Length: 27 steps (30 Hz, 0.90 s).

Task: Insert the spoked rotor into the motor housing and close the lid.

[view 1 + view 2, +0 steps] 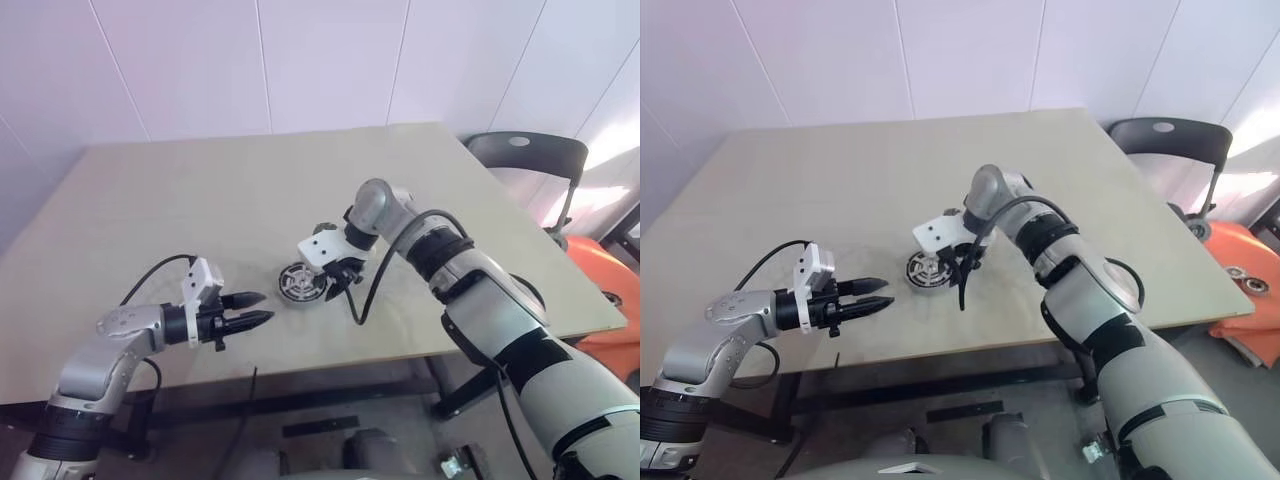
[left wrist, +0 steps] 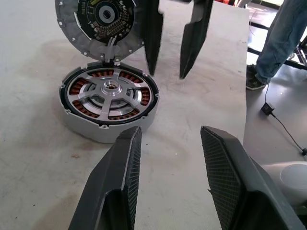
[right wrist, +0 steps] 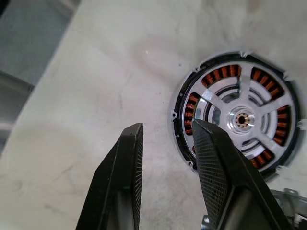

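Head views: motor housing [image 1: 298, 283] on the table [image 1: 150, 190], right gripper [image 1: 340, 283] just beside it, left gripper [image 1: 254, 309] near. Left wrist view: spoked rotor [image 2: 109, 92] seated in the housing; lid [image 2: 98, 24] tilted behind, awaiting closure. Right wrist view: fingers parted, empty, likely clearing the rotor. Left fingers also parted, empty.

Silver spoked rotor [image 2: 109, 94] over copper-orange windings (dark-rimmed motor housing [image 2: 86, 130]).

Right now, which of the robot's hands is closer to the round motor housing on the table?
The right. The right hand hangs open just beside the motor housing, at its rim. The left hand hovers open farther off, on the housing's other side, pointing toward it.
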Available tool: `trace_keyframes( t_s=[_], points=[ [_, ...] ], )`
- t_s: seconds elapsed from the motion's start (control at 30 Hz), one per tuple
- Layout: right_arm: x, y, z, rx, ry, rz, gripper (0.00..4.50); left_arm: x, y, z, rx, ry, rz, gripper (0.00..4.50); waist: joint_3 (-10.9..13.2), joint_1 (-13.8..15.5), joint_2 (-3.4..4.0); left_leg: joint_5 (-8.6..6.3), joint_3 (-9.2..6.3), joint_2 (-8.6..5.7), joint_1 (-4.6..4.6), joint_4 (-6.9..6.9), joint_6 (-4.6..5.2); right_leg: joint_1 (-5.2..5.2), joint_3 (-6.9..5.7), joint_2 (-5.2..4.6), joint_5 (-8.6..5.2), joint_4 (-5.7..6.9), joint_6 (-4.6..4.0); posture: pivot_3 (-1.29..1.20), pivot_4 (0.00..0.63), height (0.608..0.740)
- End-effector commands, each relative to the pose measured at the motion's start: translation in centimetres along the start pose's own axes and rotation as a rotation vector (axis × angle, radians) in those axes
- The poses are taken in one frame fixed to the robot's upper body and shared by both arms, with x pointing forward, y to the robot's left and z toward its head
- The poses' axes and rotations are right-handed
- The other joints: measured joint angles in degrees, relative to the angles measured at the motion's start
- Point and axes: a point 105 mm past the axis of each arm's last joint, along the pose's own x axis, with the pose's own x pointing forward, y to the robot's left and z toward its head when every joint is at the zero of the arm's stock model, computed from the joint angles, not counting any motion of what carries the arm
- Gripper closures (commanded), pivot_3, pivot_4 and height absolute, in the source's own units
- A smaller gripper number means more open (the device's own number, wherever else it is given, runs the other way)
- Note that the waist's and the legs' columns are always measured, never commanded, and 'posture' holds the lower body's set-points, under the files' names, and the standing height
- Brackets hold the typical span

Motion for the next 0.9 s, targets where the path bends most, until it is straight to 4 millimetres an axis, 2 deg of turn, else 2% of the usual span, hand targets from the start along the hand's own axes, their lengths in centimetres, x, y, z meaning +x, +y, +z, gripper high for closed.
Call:
trace_keyframes(
  t_s=[0.03, 0.3, 0.47, 0.63, 0.9],
  points=[
    [-0.9, -0.5, 1.0, -0.139, -0.032, -0.066, 2.84, -0.2, 0.3, 1.5, 0.050, -0.028, -0.003, 2.39, 0.0, 0.0, 0.00, 0.00, -0.01, 0.01, 0.01, -0.01, 0.00, 0.00, 0.00, 0.01, 0.00, 0.00, 0.00, 0.00, 0.000, 0.740],
    [0.4, -1.0, -2.0, -0.372, 0.160, -0.194, 2.84, -0.1, 0.4, 1.7, 0.054, -0.028, -0.008, 2.39, 0.0, 0.0, 0.00, 0.00, 0.04, -0.01, 0.02, 0.00, 0.00, 0.00, 0.05, 0.01, 0.00, 0.01, -0.01, 0.00, 0.000, 0.740],
    [0.7, -0.9, -3.1, -0.355, 0.192, -0.194, 2.84, 0.0, 0.2, 1.6, 0.051, -0.028, -0.009, 2.39, 0.0, 0.0, 0.00, 0.00, 0.05, 0.00, 0.02, -0.01, 0.00, 0.00, 0.08, 0.02, -0.01, 0.01, -0.02, 0.00, 0.000, 0.740],
    [1.2, -0.9, -2.9, -0.368, 0.181, -0.187, 2.84, -0.2, 0.2, 1.6, 0.048, -0.029, -0.002, 2.39, 0.0, -0.1, 0.00, 0.01, 0.04, 0.00, 0.05, 0.00, 0.00, 0.02, 0.08, 0.05, 0.00, 0.03, -0.02, 0.00, 0.000, 0.740],
    [1.8, -1.0, -0.5, -0.431, 0.090, -0.166, 2.84, -0.2, 0.2, 1.5, 0.042, -0.033, 0.006, 2.39, 0.0, -0.2, -0.02, 0.01, 0.03, 0.03, 0.09, 0.00, 0.00, 0.05, 0.08, 0.08, 0.00, 0.04, -0.01, 0.00, 0.000, 0.740]
  ],
)
